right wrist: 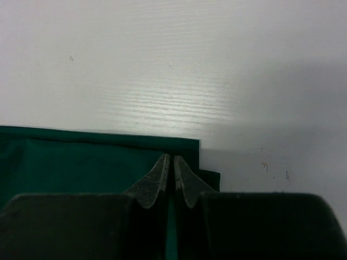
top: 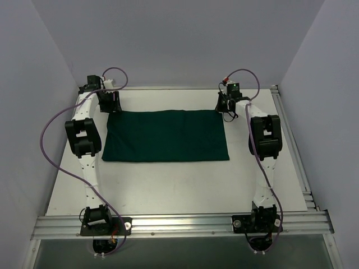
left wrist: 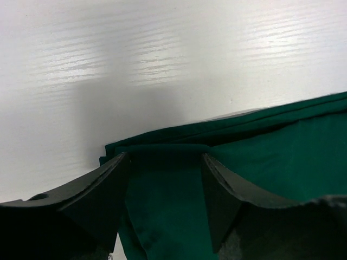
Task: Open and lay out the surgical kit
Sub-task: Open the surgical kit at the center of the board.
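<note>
- The surgical kit point(top: 165, 136) shows only as a dark green folded wrap, lying flat in the middle of the surface point(top: 168, 188). Its long axis runs left to right across the overhead frame.
- Both pincers stand at the wrap's upper edge in that frame, one at each end of the long axis, so the body of the cloth lies below them, toward the arm bases.
- The left pincer point(top: 110, 104) is at the upper left corner. In its wrist view the fingers are spread fairly wide and straddle that corner, with the cloth between them and nothing gripped yet.
- The right pincer point(top: 226, 106) is at the upper right corner. In its wrist view the fingertips point(right wrist: 162, 170) are pressed together just inside the cloth's edge. We cannot tell whether a layer is caught between them.
- We judge that the next move breaks this symmetry. Each arm is nearest its own corner, but the fold can open with the right corner alone drawn back, slantwise across the wrap.
- We judge the left side the laggard, since it is still open while the right is shut.
</note>
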Available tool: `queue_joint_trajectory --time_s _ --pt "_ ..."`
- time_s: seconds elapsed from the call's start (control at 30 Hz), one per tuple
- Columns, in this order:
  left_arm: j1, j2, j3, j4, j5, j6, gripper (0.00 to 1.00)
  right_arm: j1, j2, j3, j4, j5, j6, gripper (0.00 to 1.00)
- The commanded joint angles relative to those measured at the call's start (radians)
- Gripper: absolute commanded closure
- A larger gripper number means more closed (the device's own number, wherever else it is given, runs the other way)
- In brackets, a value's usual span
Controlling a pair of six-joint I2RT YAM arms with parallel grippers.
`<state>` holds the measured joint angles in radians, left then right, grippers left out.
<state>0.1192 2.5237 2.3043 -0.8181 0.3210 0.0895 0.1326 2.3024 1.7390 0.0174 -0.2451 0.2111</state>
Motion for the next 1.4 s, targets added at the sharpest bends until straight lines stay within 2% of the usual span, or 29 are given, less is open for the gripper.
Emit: queue_joint_trajectory --time_s 0.0,0.2,0.37,0.63,0.8,0.93,1.1,1.23,1.37 --pt "0.0 0.012 0.044 -0.024 -0.045 -0.013 0.34 0.015 -0.119 -0.019 -0.028 -0.049 0.0 1.0" --pt "0.005 -0.025 0.027 0.002 -0.033 -0.004 0.28 0.035 -0.21 -0.062 0.006 -0.068 0.011 1.0" --pt "0.007 -0.02 0.043 -0.032 0.007 -0.008 0.28 0.074 -0.3 -0.104 0.015 -0.088 0.008 1.0" --pt "0.02 -0.134 0.023 -0.075 0.096 -0.01 0.28 0.197 -0.461 -0.222 0.009 -0.129 -0.003 1.0" --pt "0.023 -0.218 0.0 -0.099 0.119 0.004 0.28 0.277 -0.583 -0.367 0.007 -0.206 0.004 1.0" --pt "0.025 -0.262 -0.023 -0.112 0.128 0.013 0.28 0.363 -0.685 -0.485 -0.011 -0.23 0.007 1.0" --pt "0.02 -0.324 -0.077 -0.112 0.142 0.013 0.28 0.528 -0.771 -0.637 -0.014 -0.244 0.042 1.0" --pt "0.013 -0.374 -0.155 -0.104 0.144 0.024 0.28 0.692 -0.86 -0.835 -0.014 -0.231 0.111 1.0" --pt "-0.001 -0.443 -0.229 -0.095 0.145 0.042 0.28 0.849 -0.957 -1.01 0.039 -0.16 0.261 1.0"
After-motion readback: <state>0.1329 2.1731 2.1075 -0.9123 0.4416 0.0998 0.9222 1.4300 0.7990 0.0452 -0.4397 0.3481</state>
